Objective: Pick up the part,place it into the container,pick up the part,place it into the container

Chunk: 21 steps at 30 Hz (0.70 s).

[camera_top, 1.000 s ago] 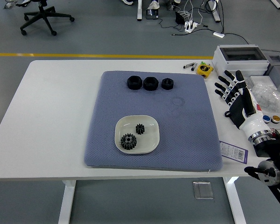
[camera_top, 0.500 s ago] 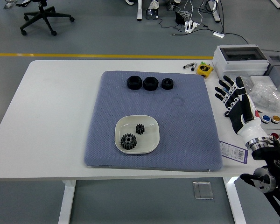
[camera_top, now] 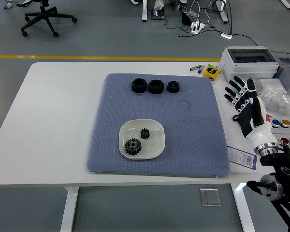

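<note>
Head view shows the right robot hand (camera_top: 245,104) hovering over the table's (camera_top: 53,121) right edge, fingers spread and empty; the left one is out of sight. Both gears (camera_top: 133,146) (camera_top: 145,133) lie in the white dish (camera_top: 155,145), which sits on the blue mat (camera_top: 193,130) toward its near edge. Three black nuts (camera_top: 154,86) stand in a row near the mat's far edge.

With two parts in the dish, the task looks finished or nearly so. The main risk is clutter along the right edge: a grey box (camera_top: 249,59), a plastic bag (camera_top: 275,99), coloured buttons (camera_top: 285,123) and a yellow tape measure (camera_top: 212,72) all lie close to the hand, so a careless sweep could knock them.

A purple label (camera_top: 241,157) lies at the near right corner; its print is too small to read.
</note>
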Tool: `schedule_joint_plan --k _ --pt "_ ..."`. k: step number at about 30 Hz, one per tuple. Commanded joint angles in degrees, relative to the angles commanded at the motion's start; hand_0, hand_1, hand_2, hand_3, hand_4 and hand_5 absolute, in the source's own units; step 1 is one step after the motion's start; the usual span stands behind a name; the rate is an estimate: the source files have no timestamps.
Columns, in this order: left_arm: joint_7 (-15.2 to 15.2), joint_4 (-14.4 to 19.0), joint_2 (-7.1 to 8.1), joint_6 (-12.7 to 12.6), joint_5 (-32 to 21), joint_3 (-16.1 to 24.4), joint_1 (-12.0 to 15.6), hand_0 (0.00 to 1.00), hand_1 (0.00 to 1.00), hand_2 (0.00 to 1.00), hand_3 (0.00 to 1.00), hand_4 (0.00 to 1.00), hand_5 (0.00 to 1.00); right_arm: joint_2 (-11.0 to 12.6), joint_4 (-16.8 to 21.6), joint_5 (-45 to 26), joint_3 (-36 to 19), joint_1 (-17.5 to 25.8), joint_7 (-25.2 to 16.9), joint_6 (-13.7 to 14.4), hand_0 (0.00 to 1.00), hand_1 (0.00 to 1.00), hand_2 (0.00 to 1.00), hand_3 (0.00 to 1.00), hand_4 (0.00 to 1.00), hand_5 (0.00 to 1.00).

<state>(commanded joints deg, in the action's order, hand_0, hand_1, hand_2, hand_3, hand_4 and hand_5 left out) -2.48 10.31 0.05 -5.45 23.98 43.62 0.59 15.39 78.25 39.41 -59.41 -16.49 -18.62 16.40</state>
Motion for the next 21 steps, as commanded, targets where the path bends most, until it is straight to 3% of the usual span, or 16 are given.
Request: schedule_joint_plan --k 17,21 --pt "0.1 0.0 -0.05 0.12 -0.75 0.29 -0.53 0.84 0.79 0.828 0.606 0.532 0.817 -0.14 -0.05 2.45 0.81 -0.17 0.68 1.4 0.859 0.832 0.878 0.928 0.998 0.907" --pt "-0.08 0.0 -0.05 0.19 -0.04 0.93 -0.56 0.84 0.788 0.827 0.605 0.533 0.819 -0.3 0.29 6.09 0.94 -0.26 1.93 3.79 0.859 0.831 0.878 0.925 0.998 0.874"
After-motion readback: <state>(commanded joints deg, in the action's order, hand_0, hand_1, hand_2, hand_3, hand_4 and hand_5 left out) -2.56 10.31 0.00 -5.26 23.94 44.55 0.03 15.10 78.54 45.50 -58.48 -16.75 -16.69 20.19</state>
